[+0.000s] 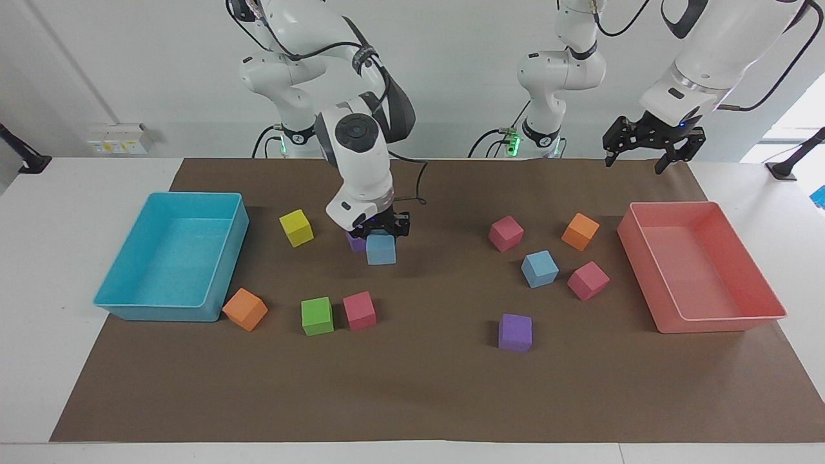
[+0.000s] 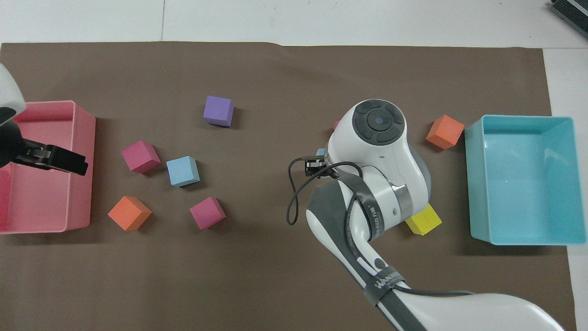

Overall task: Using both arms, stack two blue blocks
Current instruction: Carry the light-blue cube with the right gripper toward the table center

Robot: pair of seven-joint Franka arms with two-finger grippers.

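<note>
A small sky-blue foam cube (image 1: 381, 249) is held between the fingers of the black two-finger right gripper (image 1: 381, 227), raised above the brown paper mat (image 1: 425, 393) that covers the table. The carried cube hangs over the mat toward the middle of the table, just beside a purple foam cube (image 1: 353, 242) that is largely hidden by the gripper in the facing view. In the overhead view only a sliver of the carried cube (image 2: 320, 151) shows beside the white right arm (image 2: 376, 156).

The second sky-blue foam cube (image 1: 539, 269) rests on the mat, toward the left arm's end of the table from the carried cube and well apart from it. It lies between two pink foam cubes, one (image 1: 505, 232) nearer to the robots than it and one (image 1: 588, 280) just beside it. An orange foam cube (image 1: 580, 231) lies nearer to the robots than the resting blue cube, and another purple foam cube (image 1: 515, 332) lies farther from them.

The left gripper (image 1: 651, 156) waits in the air with its fingers spread wide and nothing between them, by the inner side of the salmon-pink plastic tray (image 1: 741, 319).
</note>
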